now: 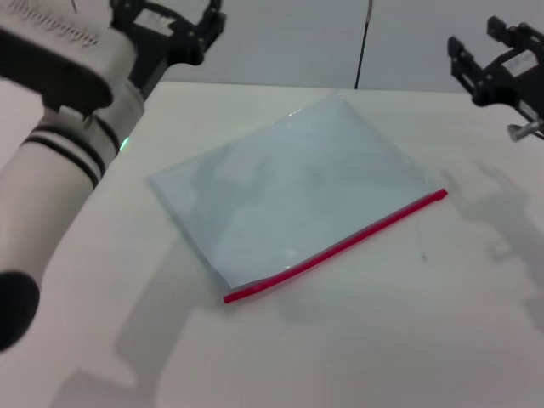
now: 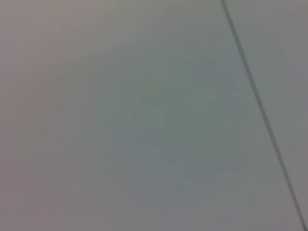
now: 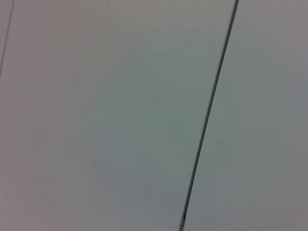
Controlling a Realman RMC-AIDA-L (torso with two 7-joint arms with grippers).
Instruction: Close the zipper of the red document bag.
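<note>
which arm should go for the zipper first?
Probably right. The right claw hangs raised above the table's right side, nearer the zipper end at the red document bag corner. The left claw is raised beyond the bag's far-left edge.

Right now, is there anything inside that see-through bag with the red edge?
Nothing shows through the red document bag: only pale plastic lying flat on the table. Thin blank paper inside could go unnoticed. The table beneath is covered.

My right gripper (image 1: 497, 59) is cut off by the head view's edge; both wrist views show only blank wall. Zipper (image 1: 336, 246) slider too small to find.
</note>
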